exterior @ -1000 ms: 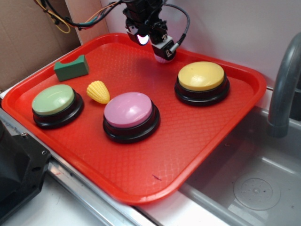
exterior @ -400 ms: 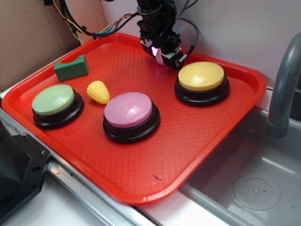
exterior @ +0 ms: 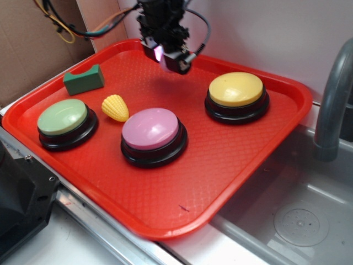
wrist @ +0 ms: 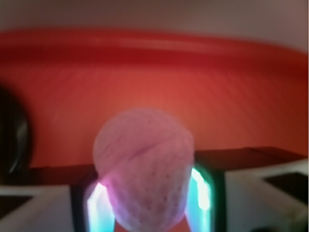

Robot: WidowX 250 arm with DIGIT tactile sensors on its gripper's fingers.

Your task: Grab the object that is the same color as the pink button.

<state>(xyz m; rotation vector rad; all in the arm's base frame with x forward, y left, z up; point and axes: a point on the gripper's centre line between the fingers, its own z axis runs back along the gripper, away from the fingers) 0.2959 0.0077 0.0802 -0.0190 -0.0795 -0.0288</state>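
The pink ball fills the middle of the wrist view, pinched between my gripper's two lit pads. My gripper hangs above the far part of the red tray, shut on the ball, which is almost hidden by the fingers in the exterior view apart from a pink glow. A faint shadow lies on the tray below it. The pink button with its black base sits near the tray's middle, well in front of the gripper.
A yellow button stands at the back right, a green button at the left. A yellow corn toy and a green block lie at the left rear. A sink basin and grey faucet are on the right.
My gripper closed on the pink ball near the yellow button, then lifted it off the tray and moved left along the back.
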